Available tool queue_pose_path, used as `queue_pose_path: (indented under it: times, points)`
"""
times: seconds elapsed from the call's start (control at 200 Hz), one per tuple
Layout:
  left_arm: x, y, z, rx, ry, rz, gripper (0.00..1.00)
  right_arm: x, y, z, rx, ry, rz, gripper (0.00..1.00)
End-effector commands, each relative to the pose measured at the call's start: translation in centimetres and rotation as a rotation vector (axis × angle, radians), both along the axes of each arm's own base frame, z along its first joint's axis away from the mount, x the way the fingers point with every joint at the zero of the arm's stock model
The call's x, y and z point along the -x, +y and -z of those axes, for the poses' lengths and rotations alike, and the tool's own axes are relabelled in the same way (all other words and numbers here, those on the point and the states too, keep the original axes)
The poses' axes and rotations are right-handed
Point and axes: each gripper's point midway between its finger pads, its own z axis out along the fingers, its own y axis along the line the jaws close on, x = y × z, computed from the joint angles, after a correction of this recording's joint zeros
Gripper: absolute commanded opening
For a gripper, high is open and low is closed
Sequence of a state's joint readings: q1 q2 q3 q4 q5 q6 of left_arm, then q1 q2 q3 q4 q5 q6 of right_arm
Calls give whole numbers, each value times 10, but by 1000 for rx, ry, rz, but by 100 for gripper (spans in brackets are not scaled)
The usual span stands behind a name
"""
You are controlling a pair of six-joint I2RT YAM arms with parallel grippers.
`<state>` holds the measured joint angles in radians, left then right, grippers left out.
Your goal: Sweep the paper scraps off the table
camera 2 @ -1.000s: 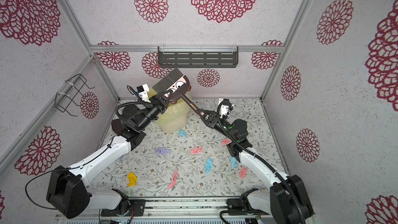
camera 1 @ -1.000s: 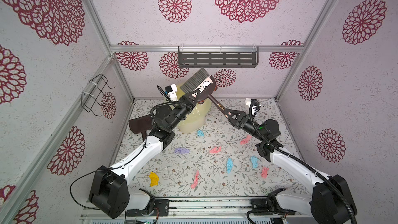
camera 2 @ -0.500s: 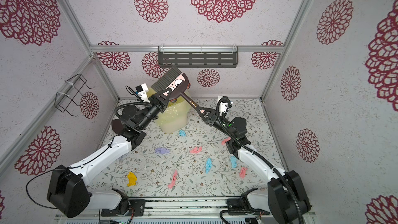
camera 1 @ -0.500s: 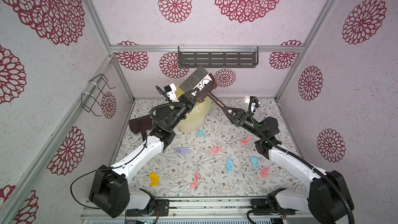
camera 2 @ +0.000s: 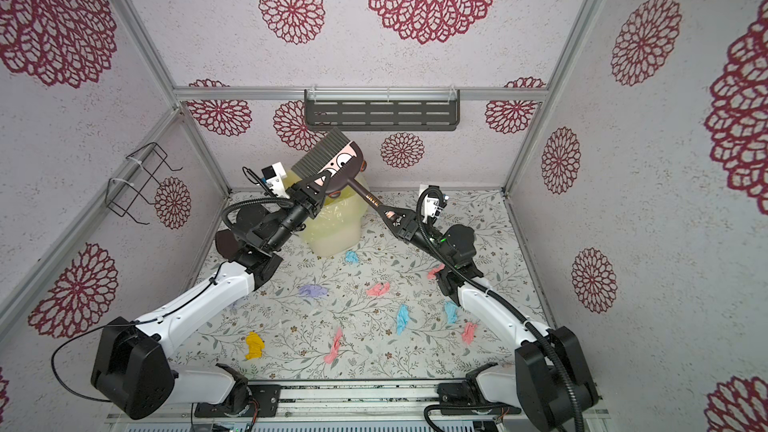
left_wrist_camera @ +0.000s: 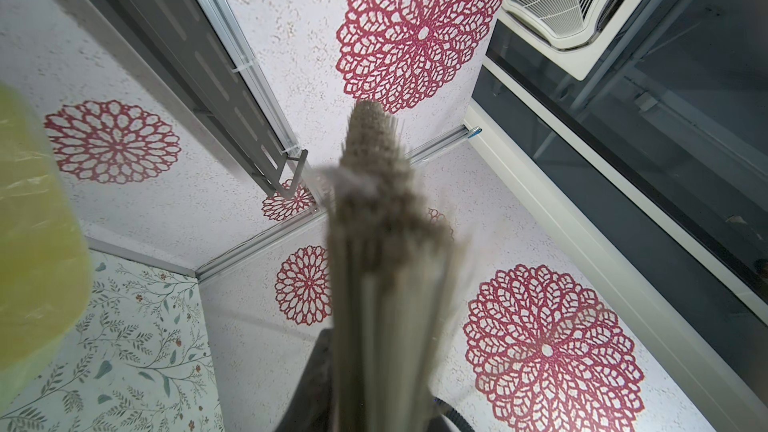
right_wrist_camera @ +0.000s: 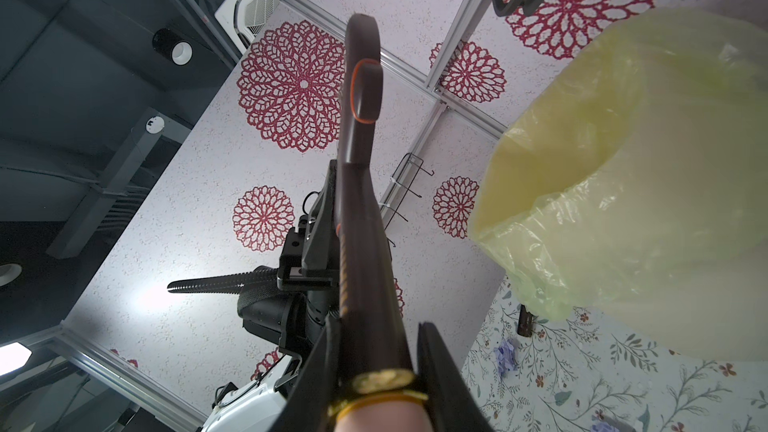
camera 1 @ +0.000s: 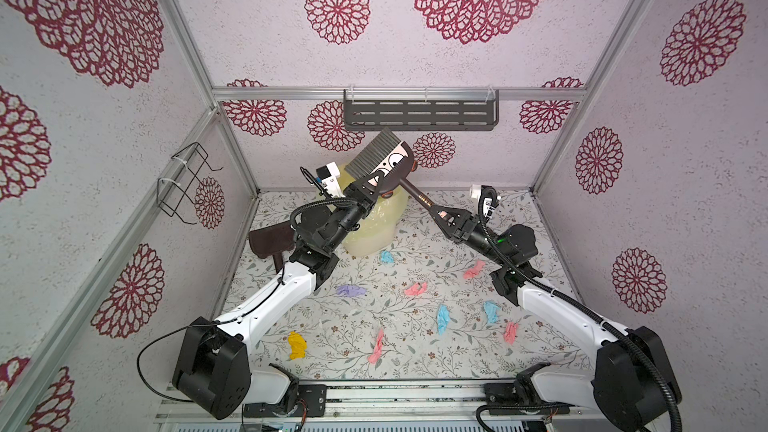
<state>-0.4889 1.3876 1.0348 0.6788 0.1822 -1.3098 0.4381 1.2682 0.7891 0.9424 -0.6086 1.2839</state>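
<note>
A brush with grey bristles, a face on its brown head and a brown handle is held up in the air over the back of the table. My left gripper is shut on the brush head; the bristles fill the left wrist view. My right gripper is shut on the end of the handle, one finger on each side. Several paper scraps lie on the table, among them a light blue one, a lilac one, a pink one and a yellow one.
A bin lined with a yellow bag stands at the back, under the brush. A dark brown dustpan lies by the left wall behind my left arm. A grey shelf hangs on the back wall and a wire rack on the left wall.
My right gripper's jaws have closed on the brush handle and that arm has risen a little. My left gripper keeps its hold on the brush head.
</note>
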Motion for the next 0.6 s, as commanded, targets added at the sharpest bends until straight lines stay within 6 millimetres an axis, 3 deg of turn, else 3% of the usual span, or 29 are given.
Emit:
queue_pose_path:
  times: [0.0,0.395,0.49,0.57,0.595]
  points:
    - [7,-17,8,-63,-5,69,0,17,-1,-43,-45,-142,-32,0]
    - [10,-34,15,-78,18,130,0,17,-1,-48,-53,-160,-27,25]
    - [10,-34,15,-78,18,129,0,16,-1,-49,-56,-161,-24,21]
    - [10,-35,16,-87,21,134,0,16,-1,-50,-61,-162,-24,0]
    - [10,-35,17,-89,24,133,0,16,-1,-50,-61,-161,-24,0]
